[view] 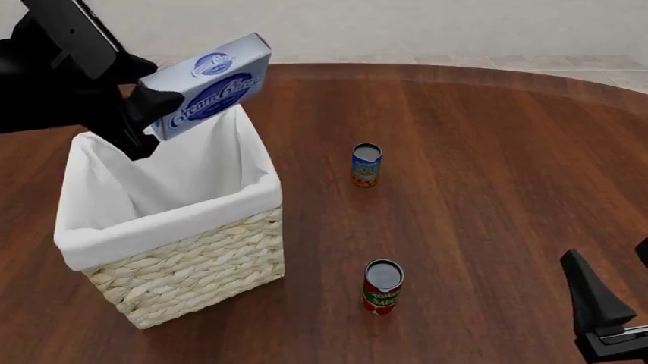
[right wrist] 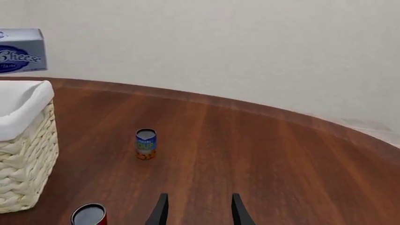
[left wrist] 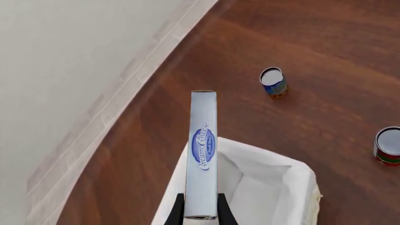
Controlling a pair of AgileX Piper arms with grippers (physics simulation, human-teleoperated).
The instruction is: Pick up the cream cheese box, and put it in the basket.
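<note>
- Front view is showing the cream cheese box (view: 211, 86) hanging in the air, tilted, long axis running up and away from the left claw (view: 152, 114), which is pinching one end of it.
- The box is sitting over the far rim of the basket (view: 172, 220), not yet inside; lowering looks next.
- The right claw (right wrist: 196, 208) is idling low over the worktop (view: 486, 152), fingers parted, gripping nothing.

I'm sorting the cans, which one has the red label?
The can with the red label stands nearest the camera in the front view; the other can, farther back, is blue and orange.
</note>
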